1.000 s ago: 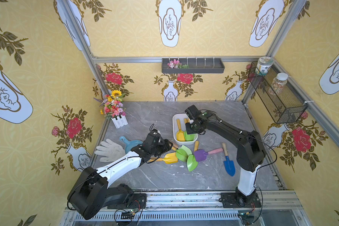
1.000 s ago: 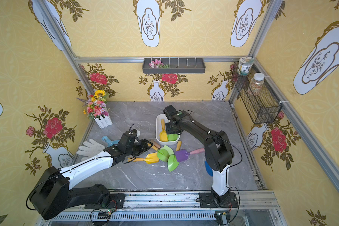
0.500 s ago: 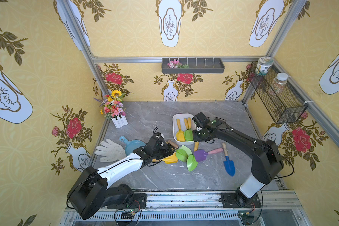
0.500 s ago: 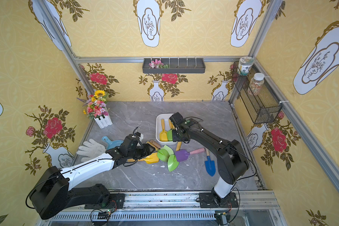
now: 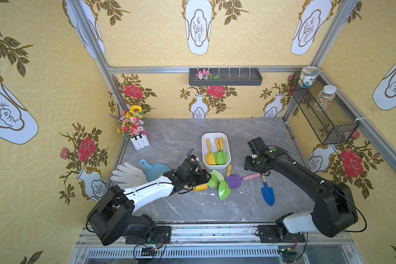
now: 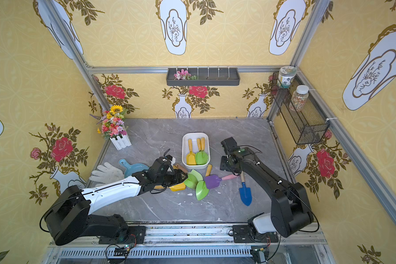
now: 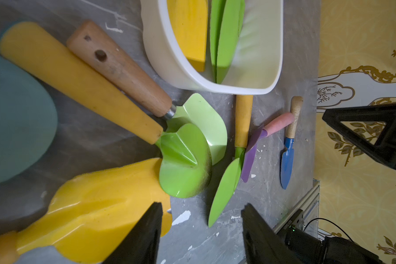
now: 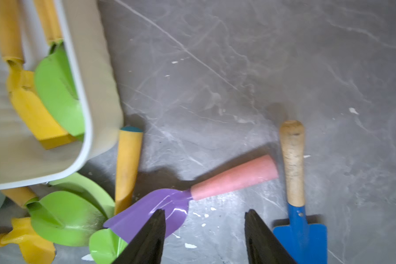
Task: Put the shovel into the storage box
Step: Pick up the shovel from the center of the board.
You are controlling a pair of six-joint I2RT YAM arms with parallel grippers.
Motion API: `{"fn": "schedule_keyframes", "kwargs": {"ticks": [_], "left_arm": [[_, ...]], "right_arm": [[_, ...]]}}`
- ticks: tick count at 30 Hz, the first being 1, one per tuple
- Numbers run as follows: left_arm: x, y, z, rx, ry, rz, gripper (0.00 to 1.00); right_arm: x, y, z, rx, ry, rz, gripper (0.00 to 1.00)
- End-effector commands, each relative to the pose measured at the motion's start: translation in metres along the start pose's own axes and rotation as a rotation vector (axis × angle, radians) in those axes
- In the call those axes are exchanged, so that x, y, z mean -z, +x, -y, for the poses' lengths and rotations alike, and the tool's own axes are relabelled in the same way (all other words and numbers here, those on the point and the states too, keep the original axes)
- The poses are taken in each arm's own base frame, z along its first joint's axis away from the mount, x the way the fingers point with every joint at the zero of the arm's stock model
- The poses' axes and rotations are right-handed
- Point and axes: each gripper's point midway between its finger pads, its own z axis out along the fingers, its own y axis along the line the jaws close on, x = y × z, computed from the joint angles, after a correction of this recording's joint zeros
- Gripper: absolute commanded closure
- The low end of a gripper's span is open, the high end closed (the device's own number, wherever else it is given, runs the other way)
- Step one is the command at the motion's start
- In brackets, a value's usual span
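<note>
Geometry check for the next pick. Storage box (image 5: pixel 203 146) sits mid-table with its long axis near–far. One yellow and two green shovels already lie in it, handles toward the far end. Remaining shovels are loose on the table (image 5: pixel 192 205), just near of the box.

Right gripper (image 8: pixel 205 212): jaws apart, only bare table between them. It hangs right of the box with two candidates just near of it.
- Purple shovel (image 8: pixel 183 196) is near-left. Its long axis runs roughly left–right, pink handle pointing right toward the gripper, blade tucked against the green shovels (image 7: pixel 185 164).
- Blue shovel (image 8: pixel 295 212) is near-right. Its long axis runs near–far, wooden handle far, blade near, clear of the pile.
- The two handle tips nearly meet.

Right arm is plainly nearer to both. My read: either one needs a small sideways shift, purple also a wrist roll, so the jaws straddle the handle crosswise. Blue looks like the cleaner grab.

Left gripper (image 7: pixel 201 204): also apart and empty, over the yellow shovel (image 7: pixel 96 205), near-left of the box. One finger (image 7: pixel 144 237) overlaps the blade edge in the wrist view; can't tell if it's touching. That shovel runs left–right, blade right, handle back under the wrist, so reaching the handle probably means a pull-back.

Poses:
- Right arm reaches from its near-right base far and left, wrist bent steeply down.
- Left arm stretches low from its near-left base toward the right, forearm almost level, gripper angled down and rightward.
</note>
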Motion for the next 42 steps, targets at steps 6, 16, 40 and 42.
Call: {"fn": "schedule_keyframes", "kwargs": {"ticks": [6,16,40,42], "left_arm": [[-0.006,-0.002,0.012,-0.025,0.042,-0.006,0.4],[-0.011,0.001,0.011,-0.026,0.053,-0.013,0.4],[-0.011,-0.001,0.009,-0.013,0.048,-0.001,0.4],[-0.011,-0.002,0.009,-0.012,0.049,0.0,0.4]], "right_arm": [[-0.012,0.017,0.064,-0.181,0.102,-0.05,0.42],[-0.033,0.04,0.088,-0.258,0.156,-0.12,0.47],[-0.073,0.046,0.089,-0.226,0.182,-0.212,0.62],[-0.073,0.046,0.09,-0.227,0.182,-0.213,0.65]]}}
